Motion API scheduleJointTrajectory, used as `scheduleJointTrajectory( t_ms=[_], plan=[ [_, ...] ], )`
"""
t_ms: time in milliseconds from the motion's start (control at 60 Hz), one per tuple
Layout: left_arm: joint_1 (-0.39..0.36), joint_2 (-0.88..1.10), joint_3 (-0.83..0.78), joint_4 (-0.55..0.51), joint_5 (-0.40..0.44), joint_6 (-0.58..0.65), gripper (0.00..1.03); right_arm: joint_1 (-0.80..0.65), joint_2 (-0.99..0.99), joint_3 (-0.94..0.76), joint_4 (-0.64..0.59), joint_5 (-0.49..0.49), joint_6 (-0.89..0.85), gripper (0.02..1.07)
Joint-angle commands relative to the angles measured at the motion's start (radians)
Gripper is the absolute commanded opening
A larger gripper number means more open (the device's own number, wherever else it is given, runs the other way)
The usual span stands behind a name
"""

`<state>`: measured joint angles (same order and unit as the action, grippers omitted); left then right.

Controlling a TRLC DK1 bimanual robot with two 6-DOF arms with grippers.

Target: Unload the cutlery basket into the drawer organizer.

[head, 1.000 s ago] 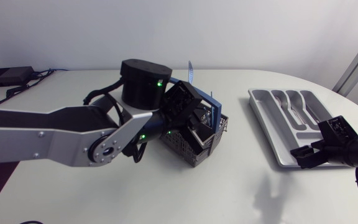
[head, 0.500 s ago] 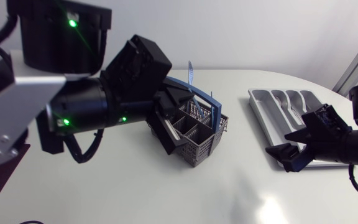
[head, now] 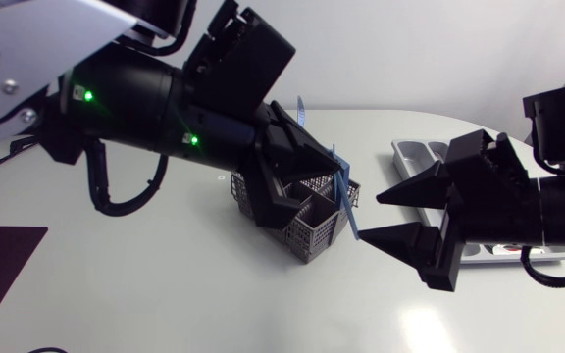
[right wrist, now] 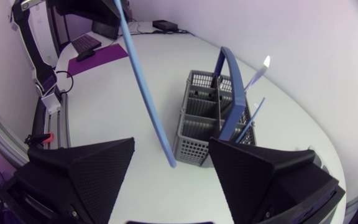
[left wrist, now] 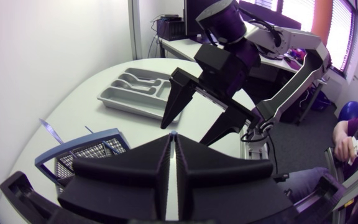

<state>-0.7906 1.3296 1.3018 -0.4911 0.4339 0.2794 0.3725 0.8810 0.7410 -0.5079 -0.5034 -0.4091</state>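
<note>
White table (head: 165, 294): blue utensil (right wrist: 145, 87) clamped in left end effector (left wrist: 173, 140), beside basket (right wrist: 197, 134)

left hand (left wrist: 173, 140): fingers pressed together on blue utensil (right wrist: 145, 87) | right hand (head: 371, 220): fingers spread wide, facing left hand

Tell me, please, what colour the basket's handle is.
Blue; the handle shows best in the right wrist view.

Grey mesh basket (head: 307, 230) upright mid-table; blue utensil (head: 347, 204) raised, tilted nr it; grey organizer (head: 413, 157) apart.
</note>
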Motion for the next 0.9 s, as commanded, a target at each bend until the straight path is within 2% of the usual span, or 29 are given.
scheduleJointTrajectory(
  t_ms=[0,133,267,483,750,800,883],
  plan=[
    [0.028,0.045,0.059,-0.033,0.049,-0.032,0.03,0.029,-0.017,0.001,0.04,-0.007,0.026,0.74],
    [0.071,0.082,0.114,-0.086,0.155,-0.051,0.03,0.057,-0.016,-0.035,0.12,0.0,0.024,0.57],
    [0.1,0.102,0.143,-0.109,0.226,-0.075,0.03,0.082,-0.008,-0.055,0.14,-0.001,0.021,0.51],
    [0.116,0.125,0.171,-0.139,0.276,-0.085,0.03,0.086,-0.002,-0.081,0.166,0.002,0.026,0.2],
    [0.119,0.132,0.165,-0.139,0.279,-0.085,0.04,0.088,-0.01,-0.095,0.152,-0.006,0.027,0.11],
    [0.123,0.132,0.166,-0.138,0.279,-0.085,0.1,0.088,-0.01,-0.098,0.149,-0.006,0.027,0.1],
    [0.129,0.132,0.179,-0.138,0.279,-0.095,0.37,0.091,-0.013,-0.109,0.143,-0.004,0.027,0.1]
  ],
)
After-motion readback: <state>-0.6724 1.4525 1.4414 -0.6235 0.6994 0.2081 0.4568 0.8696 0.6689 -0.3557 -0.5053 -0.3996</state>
